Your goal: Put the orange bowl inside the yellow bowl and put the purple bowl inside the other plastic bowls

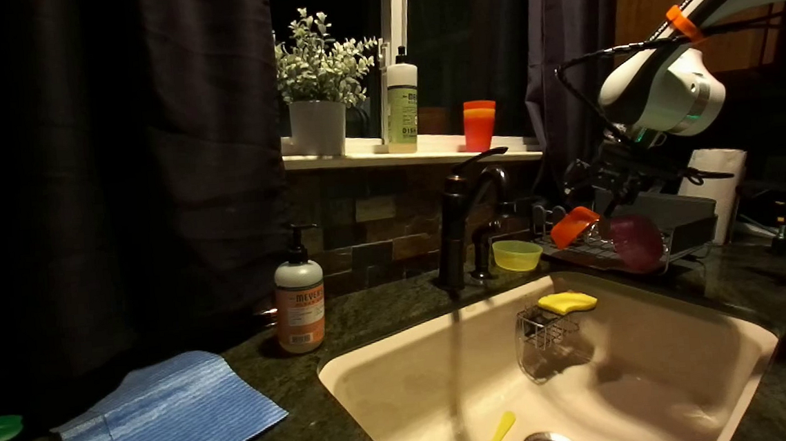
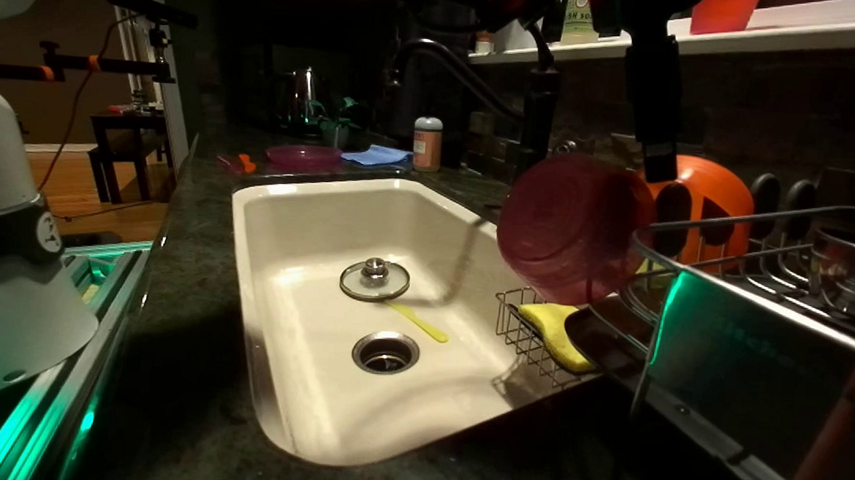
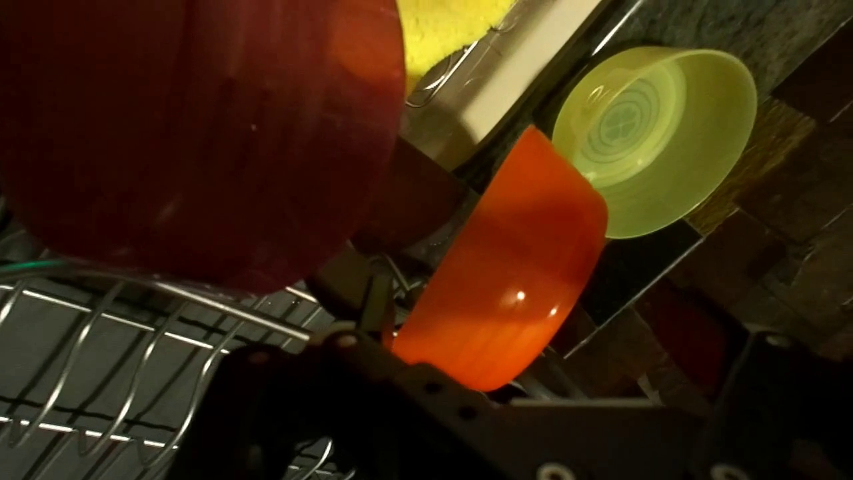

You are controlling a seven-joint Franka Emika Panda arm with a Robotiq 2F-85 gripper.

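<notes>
Three bowls: yellow bowl (image 1: pixel 518 256), orange bowl (image 1: pixel 573 227), purple bowl (image 1: pixel 638 243), in that order left to right; none nested. Step in hand looks like picking up the orange bowl, so early in the task.
Yellow bowl: upright on the counter (image 1: pixel 361 312), just beside the faucet (image 1: pixel 457 223); nothing in it. Should be the base of the stack.
Orange bowl: tipped on its side at the dish rack (image 2: pixel 744 344), open side toward the purple bowl; exact support hard to make out.
Claw (image 3: pixel 543 320): over the orange bowl, jaws wide, gripping nothing; bowl seems to lie between them, touching or not can't be told. Next move likely: settle around the wall, close, lift off the rack, turn it level above the yellow bowl. Purple bowl sits close, could get knocked.
Purple bowl: tipped too, at the sink-side edge of the rack. Probably goes last, on top of the other two.
Wrist view: only one that shows the yellow bowl's ringed floor. Orange overlaps yellow here; in an exterior view they stand apart.
Glass lid (image 2: pixel 375 279): whole in the sink (image 2: pixel 305 336) in an exterior view, where purple bowl and rack hide nearly all of the yellow bowl; wrist view has no lid.
Metal cup (image 2: pixel 854 266): inside the rack, made out only in an exterior view.
Paper roll (image 1: pixel 712 191): beyond the rack in an exterior view, absent from the wrist view.
</notes>
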